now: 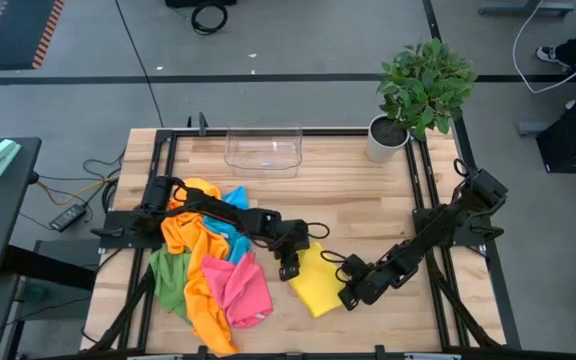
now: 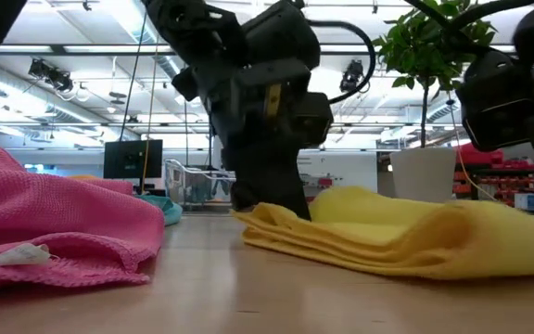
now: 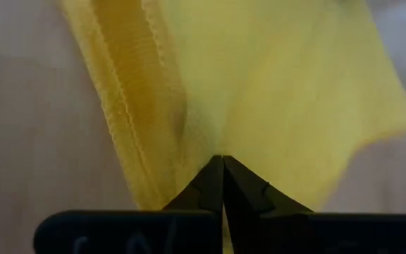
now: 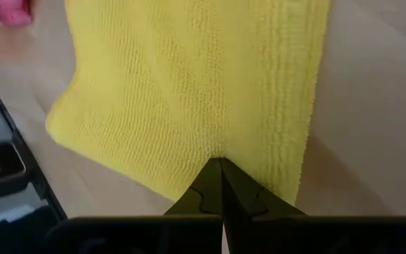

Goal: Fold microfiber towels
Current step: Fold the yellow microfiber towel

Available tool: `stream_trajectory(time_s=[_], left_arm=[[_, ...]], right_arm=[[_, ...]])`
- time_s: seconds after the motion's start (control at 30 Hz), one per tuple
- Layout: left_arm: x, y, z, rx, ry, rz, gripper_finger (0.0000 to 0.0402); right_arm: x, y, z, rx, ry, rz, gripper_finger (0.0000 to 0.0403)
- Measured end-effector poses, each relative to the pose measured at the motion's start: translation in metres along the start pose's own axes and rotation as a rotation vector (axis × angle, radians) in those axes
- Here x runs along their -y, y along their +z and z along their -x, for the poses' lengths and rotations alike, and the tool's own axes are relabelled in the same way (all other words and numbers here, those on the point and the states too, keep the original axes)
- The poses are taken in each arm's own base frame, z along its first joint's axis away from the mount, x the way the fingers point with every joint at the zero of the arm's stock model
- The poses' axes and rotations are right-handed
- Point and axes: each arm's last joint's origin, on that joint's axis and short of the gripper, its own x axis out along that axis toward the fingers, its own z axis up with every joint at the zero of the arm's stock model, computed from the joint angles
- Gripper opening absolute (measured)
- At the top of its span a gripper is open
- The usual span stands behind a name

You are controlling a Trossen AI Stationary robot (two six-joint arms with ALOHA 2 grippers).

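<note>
Yellow towel (image 1: 318, 280) lies part-folded on worktop (image 1: 368, 200), just beside pile (image 1: 208, 270) of other towels. Left hand (image 1: 289, 268) pinches shut on its pile-side edge; right hand (image 1: 350, 296) pinches shut on edge far from pile. Cloth looks light, limp, draping; likely best gripped at hems or corners.
</note>
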Motion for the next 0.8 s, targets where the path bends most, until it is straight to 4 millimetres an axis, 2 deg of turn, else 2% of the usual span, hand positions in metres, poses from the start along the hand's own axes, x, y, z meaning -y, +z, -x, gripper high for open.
stream_trajectory(time_s=[0.2,0.33,0.4,0.6,0.8], left_arm=[[0.026,0.026,0.044,0.194,-0.107,-0.065,0.0005],[0.025,0.031,0.062,0.269,0.024,-0.074,0.0014],[0.022,0.030,0.062,0.264,0.065,-0.101,0.0015],[0.013,0.027,0.044,0.234,0.075,-0.100,0.0020],[0.008,0.017,0.035,0.116,0.025,-0.070,0.0091]], right_arm=[[0.001,-0.001,0.003,-0.038,-0.006,0.013,0.0000],[0.001,-0.001,0.004,-0.043,-0.008,0.014,0.0000],[0.001,-0.001,0.004,-0.041,-0.007,0.014,0.0000],[0.001,0.000,0.004,-0.034,-0.006,0.010,0.0000],[0.001,0.001,0.004,-0.024,-0.008,0.009,0.0000]])
